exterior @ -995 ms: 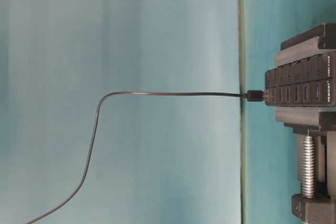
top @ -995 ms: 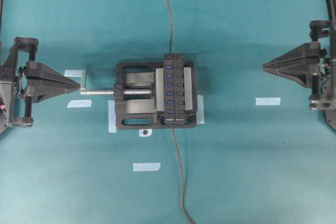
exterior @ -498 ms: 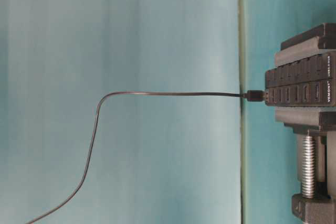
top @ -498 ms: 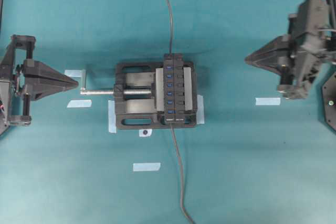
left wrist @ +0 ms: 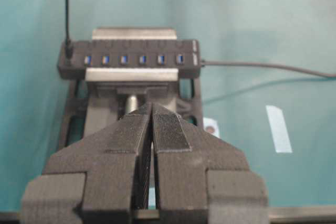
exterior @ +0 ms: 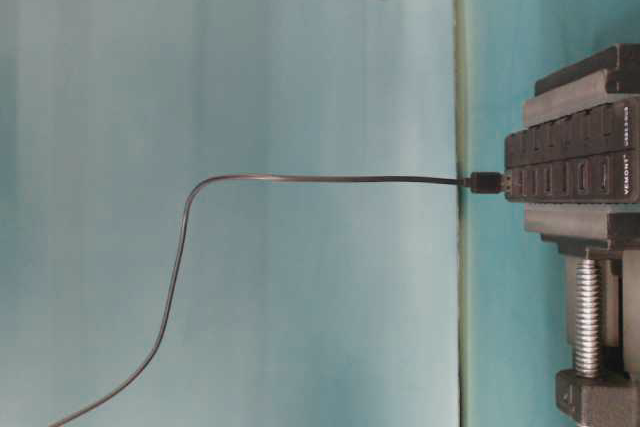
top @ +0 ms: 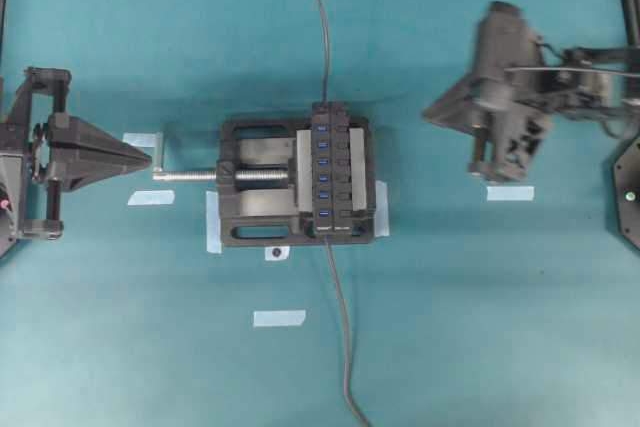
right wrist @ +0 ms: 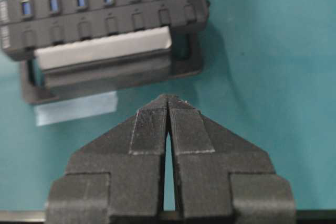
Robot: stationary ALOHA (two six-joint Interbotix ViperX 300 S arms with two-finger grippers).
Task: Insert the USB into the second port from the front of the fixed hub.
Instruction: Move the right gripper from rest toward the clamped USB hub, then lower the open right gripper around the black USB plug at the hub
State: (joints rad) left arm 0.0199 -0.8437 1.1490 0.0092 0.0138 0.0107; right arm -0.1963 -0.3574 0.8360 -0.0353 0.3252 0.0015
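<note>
Right pincer (top: 432, 110), tips together and empty, has swung closer to the fixed hub (top: 334, 169); left pincer (top: 145, 156) likewise together

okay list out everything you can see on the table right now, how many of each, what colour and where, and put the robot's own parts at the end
Fixed hub: one, black with blue ports, clamped in the vise at centre.
Vise: one, black with a silver screw pointing left, centre of table.
Cables: two, dark grey; one leaves the hub's far end, the other its near end.
Tape strips: several, pale blue, scattered around the vise.
Table cover: one, teal.
Left gripper: one, black, shut, at the left by the screw's end.
Right gripper: one, black, shut, to the right of the vise, holding nothing.
</note>
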